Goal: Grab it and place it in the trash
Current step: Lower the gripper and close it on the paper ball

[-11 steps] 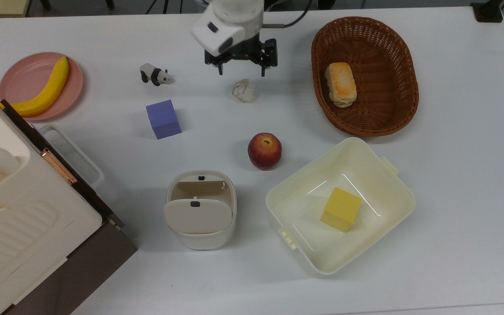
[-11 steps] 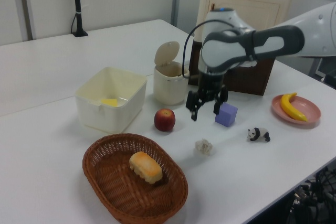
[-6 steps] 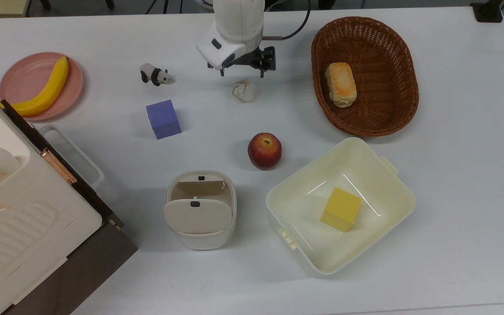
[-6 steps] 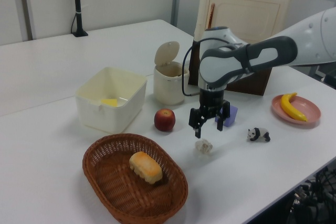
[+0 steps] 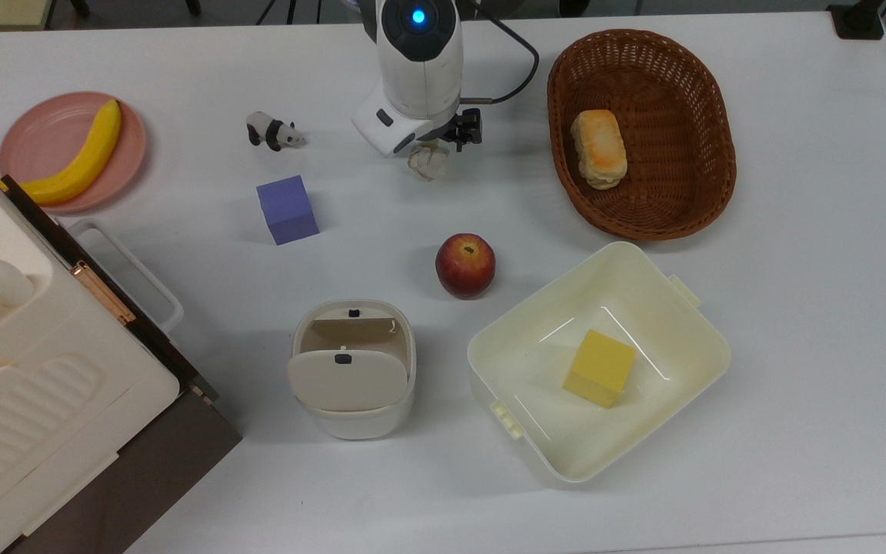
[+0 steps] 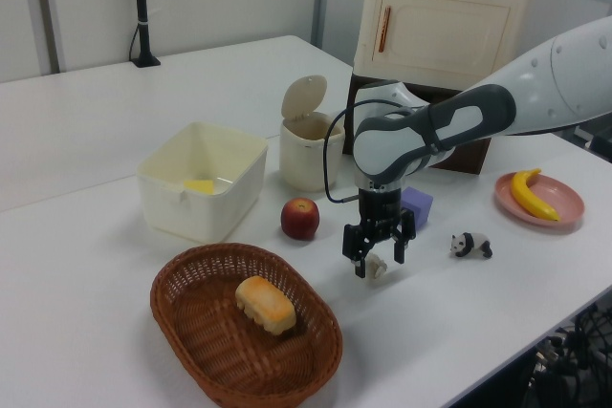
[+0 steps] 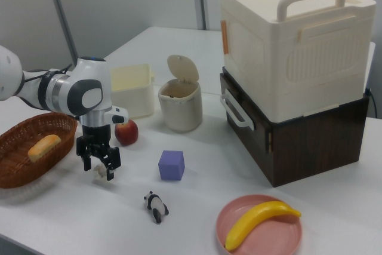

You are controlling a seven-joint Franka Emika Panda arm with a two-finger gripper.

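The paper ball [image 5: 429,162] under the gripper is crumpled, rough and matt; the table is smooth matt white. The bin [image 5: 352,369] and tub [image 5: 689,323] look like smooth cream plastic, the tub faintly glossy inside. The basket [image 5: 712,123] is coarse brown wicker. The apple [image 5: 465,265] has a slight shine. The arm's [image 5: 420,54] shell is glossy white plastic, the gripper [image 6: 380,263] matt black

White Panda arm [image 6: 435,131] with dark grey joint bands — blue light on top, black cable looping alongside, black two-finger gripper [image 6: 380,261].
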